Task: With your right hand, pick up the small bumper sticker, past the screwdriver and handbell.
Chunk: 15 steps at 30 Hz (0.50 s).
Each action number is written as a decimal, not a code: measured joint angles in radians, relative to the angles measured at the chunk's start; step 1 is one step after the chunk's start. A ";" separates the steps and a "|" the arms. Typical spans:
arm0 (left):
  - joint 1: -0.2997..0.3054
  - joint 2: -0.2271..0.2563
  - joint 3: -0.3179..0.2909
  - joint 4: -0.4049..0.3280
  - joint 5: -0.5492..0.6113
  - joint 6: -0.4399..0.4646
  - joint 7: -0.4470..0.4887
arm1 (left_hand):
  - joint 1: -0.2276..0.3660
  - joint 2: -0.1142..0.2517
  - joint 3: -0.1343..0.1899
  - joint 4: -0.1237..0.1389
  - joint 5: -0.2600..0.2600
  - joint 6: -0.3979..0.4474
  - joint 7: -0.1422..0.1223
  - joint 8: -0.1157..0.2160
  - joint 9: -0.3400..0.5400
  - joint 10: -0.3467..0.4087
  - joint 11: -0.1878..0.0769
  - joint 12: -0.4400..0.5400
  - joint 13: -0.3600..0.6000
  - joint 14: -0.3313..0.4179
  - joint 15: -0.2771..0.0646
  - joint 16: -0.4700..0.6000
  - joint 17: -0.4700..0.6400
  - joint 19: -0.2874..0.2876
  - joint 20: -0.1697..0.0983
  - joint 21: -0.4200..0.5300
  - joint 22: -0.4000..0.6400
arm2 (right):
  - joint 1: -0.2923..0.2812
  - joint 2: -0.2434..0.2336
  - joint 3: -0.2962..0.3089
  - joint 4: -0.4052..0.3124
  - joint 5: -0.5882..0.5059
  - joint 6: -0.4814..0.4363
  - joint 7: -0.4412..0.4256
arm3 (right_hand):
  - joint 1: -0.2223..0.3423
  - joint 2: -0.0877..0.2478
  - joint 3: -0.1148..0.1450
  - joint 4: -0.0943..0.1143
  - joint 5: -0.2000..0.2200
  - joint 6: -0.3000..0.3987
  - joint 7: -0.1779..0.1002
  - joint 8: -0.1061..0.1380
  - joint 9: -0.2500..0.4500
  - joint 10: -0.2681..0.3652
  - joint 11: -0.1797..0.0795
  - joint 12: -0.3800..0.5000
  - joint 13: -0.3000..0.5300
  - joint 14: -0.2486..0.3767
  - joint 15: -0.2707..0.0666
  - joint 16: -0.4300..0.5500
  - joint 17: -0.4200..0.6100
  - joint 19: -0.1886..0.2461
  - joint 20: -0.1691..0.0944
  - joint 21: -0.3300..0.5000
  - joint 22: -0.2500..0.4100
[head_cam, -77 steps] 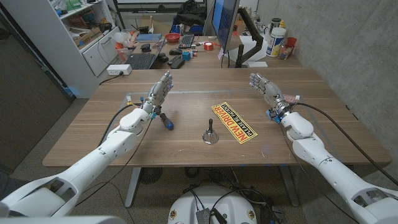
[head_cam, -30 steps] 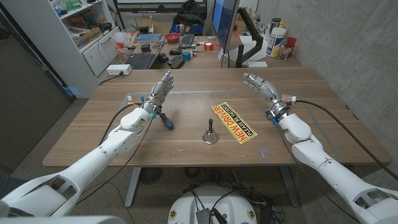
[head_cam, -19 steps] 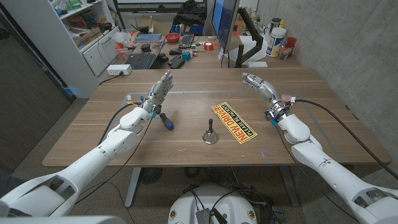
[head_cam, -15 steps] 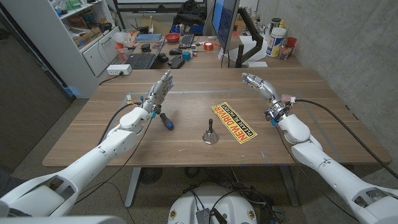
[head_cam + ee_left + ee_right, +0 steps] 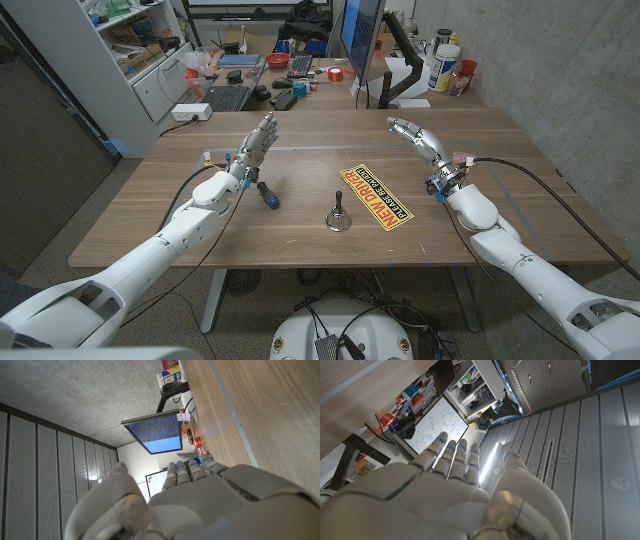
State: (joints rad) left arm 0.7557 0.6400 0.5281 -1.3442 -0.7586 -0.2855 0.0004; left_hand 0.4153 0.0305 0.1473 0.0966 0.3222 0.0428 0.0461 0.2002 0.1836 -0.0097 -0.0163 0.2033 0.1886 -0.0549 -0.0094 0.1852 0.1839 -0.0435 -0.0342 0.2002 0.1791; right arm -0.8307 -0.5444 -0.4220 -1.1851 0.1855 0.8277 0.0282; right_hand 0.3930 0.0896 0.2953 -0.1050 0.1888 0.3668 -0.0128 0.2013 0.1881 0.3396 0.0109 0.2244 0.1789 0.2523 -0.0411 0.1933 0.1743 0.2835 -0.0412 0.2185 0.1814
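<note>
**Flat sticker, awkward to lift**

On the left, the left hand [image 5: 256, 143] is raised over the table [image 5: 520, 215], holding nothing, its fingers straight and slightly apart. Just below it lies the screwdriver [image 5: 265, 192], blue-handled, pointing away from the robot. Further right stands the bell [image 5: 338, 213], upright on its rim near the table's middle.

Just beside the bell, on its right, lies the sticker [image 5: 375, 195]: a yellow strip with black and red lettering, flat on the wood and set diagonally, its far end toward the table's middle and its near end toward the right arm. Nothing touches it.

The right hand [image 5: 418, 137] hovers beyond and to the right of the sticker, empty, fingers loosely spread and bent toward the left.

The sticker looks very light, thin and floppy, likely slick on its printed face. Lying flush, it offers no edge to wrap around. The corner nearest the right arm seems the best place: press a fingertip there, slide or peel it up, then pinch. It may bend or skid toward the bell if pushed.
</note>
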 measured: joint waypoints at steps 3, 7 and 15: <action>-0.001 -0.002 0.000 0.003 0.000 0.000 0.000 | 0.000 0.000 0.000 0.000 0.000 -0.004 -0.003 0.000 0.000 0.000 0.000 0.000 0.000 0.000 0.000 0.000 0.000 0.000 0.000 0.000 0.000 | 0.001 -0.001 -0.002 0.001 -0.016 0.008 -0.008 | 0.000 0.000 0.000 0.000 0.000 0.003 -0.003 0.000 0.000 0.003 -0.003 0.000 0.000 0.006 0.006 0.000 0.000 0.000 0.000 0.000 0.000; -0.002 -0.003 0.001 0.007 0.000 -0.004 -0.004 | 0.000 0.000 0.000 0.000 0.000 -0.004 -0.003 0.000 0.000 0.000 0.000 0.000 0.000 0.000 0.000 0.000 0.000 0.000 0.000 0.000 0.000 | 0.006 -0.006 -0.008 0.004 -0.040 0.018 -0.020 | 0.000 0.000 -0.001 -0.001 0.000 0.003 -0.003 0.000 0.000 0.007 -0.007 0.000 0.000 0.011 0.000 0.000 0.000 0.000 0.000 0.000 0.000; -0.007 -0.005 0.002 0.011 0.001 -0.004 -0.007 | 0.000 0.000 0.000 0.000 0.000 -0.003 -0.003 0.000 0.000 0.000 0.000 0.000 0.000 0.000 0.000 0.000 0.000 0.000 0.000 0.000 0.000 | 0.013 -0.017 -0.015 0.005 -0.112 0.041 -0.055 | 0.000 0.000 -0.003 -0.003 0.004 0.007 -0.007 0.000 0.000 0.013 -0.012 0.000 0.000 0.011 0.000 0.000 0.000 0.000 0.000 0.000 0.000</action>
State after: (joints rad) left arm 0.7488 0.6349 0.5305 -1.3329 -0.7573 -0.2896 -0.0064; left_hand 0.4152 0.0305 0.1474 0.0966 0.3222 0.0393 0.0427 0.2002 0.1835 -0.0097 -0.0163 0.2033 0.1885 -0.0549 -0.0094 0.1852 0.1838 -0.0435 -0.0341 0.2002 0.1791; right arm -0.8175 -0.5619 -0.4367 -1.1803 0.0734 0.8691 -0.0270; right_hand 0.3930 0.0896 0.2927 -0.1076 0.1928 0.3737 -0.0197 0.2013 0.1881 0.3523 -0.0016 0.2244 0.1788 0.2630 -0.0412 0.1933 0.1743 0.2834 -0.0412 0.2185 0.1814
